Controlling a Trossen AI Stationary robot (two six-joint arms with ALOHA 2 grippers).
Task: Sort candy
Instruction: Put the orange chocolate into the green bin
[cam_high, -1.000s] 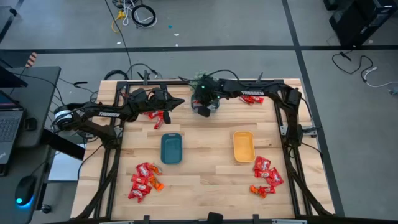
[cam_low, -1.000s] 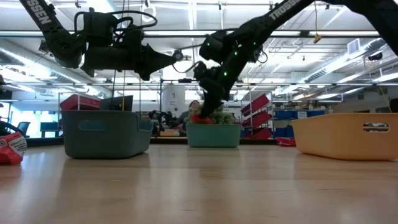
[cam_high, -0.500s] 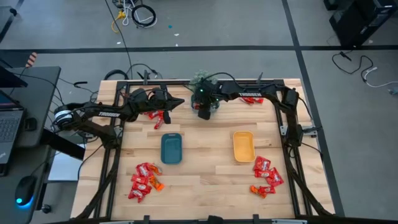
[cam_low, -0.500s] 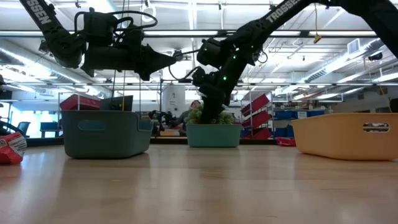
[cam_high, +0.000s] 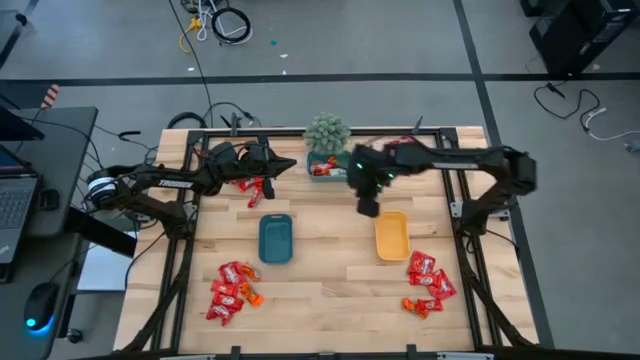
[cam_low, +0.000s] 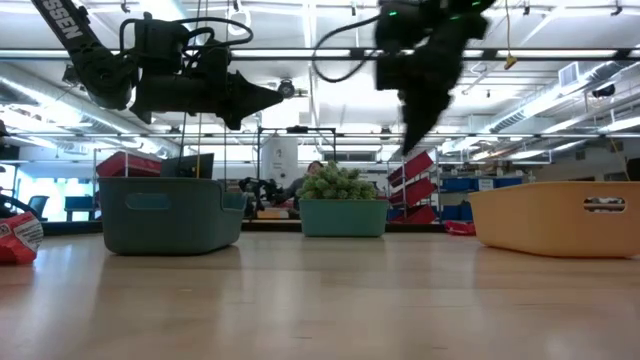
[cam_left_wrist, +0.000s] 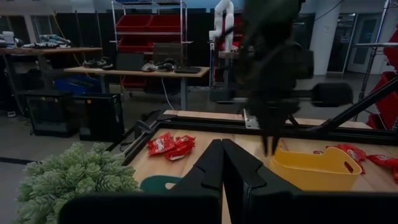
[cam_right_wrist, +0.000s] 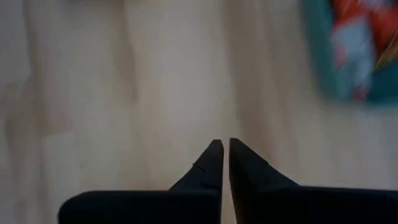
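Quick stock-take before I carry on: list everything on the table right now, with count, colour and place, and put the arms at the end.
Candy pile: many packets, red with some orange, front left of the table.
Candy pile: many packets, red with some orange, front right.
Candy packets: a few, red, back left, under the left arm.
Candy in the teal tray: a few packets, red, back centre.
Teal tray: one, back centre, beside the plant.
Potted plant: one, green, back centre.
Blue tray: one, dark blue, centre left.
Yellow tray: one, centre right.
Left gripper: shut, raised over the back left.
Right gripper: shut, nothing in it, raised between the plant and the yellow tray.
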